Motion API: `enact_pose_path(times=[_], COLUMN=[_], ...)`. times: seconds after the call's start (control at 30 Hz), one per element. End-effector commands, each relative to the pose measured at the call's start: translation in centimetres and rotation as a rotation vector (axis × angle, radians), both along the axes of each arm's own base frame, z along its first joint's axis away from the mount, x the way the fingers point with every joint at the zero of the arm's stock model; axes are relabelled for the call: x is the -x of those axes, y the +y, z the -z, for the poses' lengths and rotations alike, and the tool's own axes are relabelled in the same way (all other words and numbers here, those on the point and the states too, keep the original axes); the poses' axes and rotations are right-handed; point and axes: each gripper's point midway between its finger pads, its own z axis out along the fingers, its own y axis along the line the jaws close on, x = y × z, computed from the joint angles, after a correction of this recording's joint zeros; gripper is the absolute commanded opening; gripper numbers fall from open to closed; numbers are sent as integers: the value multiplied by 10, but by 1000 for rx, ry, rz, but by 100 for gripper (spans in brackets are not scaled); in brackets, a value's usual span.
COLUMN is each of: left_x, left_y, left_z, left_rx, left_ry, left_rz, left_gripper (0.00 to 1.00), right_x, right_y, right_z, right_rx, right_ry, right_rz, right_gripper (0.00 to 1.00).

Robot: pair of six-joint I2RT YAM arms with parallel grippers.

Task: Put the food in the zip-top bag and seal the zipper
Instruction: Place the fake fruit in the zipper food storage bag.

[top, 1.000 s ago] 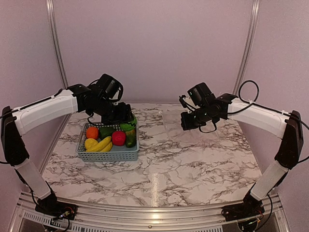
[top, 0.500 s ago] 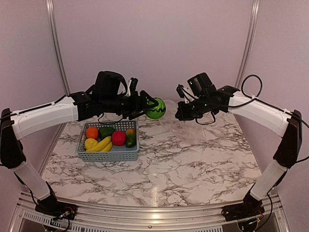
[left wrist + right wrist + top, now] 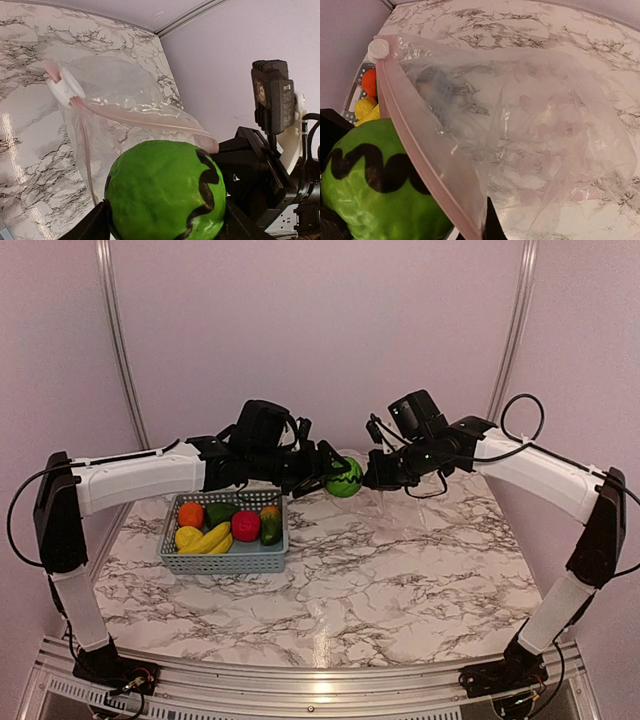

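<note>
My left gripper (image 3: 338,475) is shut on the green melon (image 3: 345,478) with black stripes and holds it in the air at the back middle. The melon fills the lower middle of the left wrist view (image 3: 167,192) and shows in the right wrist view (image 3: 375,185). My right gripper (image 3: 372,478) is shut on the mouth edge of the clear zip-top bag (image 3: 530,135) and holds it up, mouth open toward the melon. The pinkish zipper (image 3: 420,150) with a white slider (image 3: 379,48) runs along the mouth, also in the left wrist view (image 3: 140,119). The melon is just outside the mouth.
A grey-blue perforated basket (image 3: 225,562) stands at the left on the marble table. It holds an orange (image 3: 191,514), a banana (image 3: 208,538), a red apple (image 3: 245,525), a green pepper (image 3: 219,511) and a mango (image 3: 271,523).
My left arm lifted the melon out of the basket and carried it right, up to the bag's mouth. My right gripper raised the bag and swung it left toward the melon.
</note>
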Motion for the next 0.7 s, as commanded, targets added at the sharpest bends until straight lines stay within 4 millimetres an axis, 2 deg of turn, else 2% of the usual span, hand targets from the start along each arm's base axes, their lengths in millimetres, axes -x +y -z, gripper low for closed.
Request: enact_pose_path(times=[0.0, 0.13, 0.2, 0.27, 0.37, 0.4, 0.47, 0.57, 0.67], left_x=[-10, -22, -27, -33, -36, -36, -34, -28, -22], left_y=[-4, -1, 0, 1, -18, -23, -29, -26, -15], left_z=[13, 28, 35, 40, 32, 20, -14, -66, -96], left_rx=[-49, -111, -148, -197, -176, -155, -99, -20, 31], left_ry=[43, 69, 88, 110, 84, 55, -39, -190, -273], left_rz=[-45, -112, -144, -186, -141, -124, -93, -77, -81], left_gripper=[45, 46, 50, 59, 80, 89, 98, 99, 99], right_x=[6, 11, 13, 14, 14, 13, 13, 12, 9], right_y=[-2, -4, -3, -2, -2, -2, -3, -8, -13], right_z=[-35, -37, -39, -40, -43, -44, -47, -46, -44], right_rx=[-49, -67, -69, -73, -79, -80, -81, -75, -70], right_ry=[-46, -44, -44, -43, -49, -51, -55, -58, -59], right_rz=[18, 26, 26, 23, 24, 26, 33, 56, 73], right_gripper=[0, 0, 0, 0, 0, 0, 0, 0, 0])
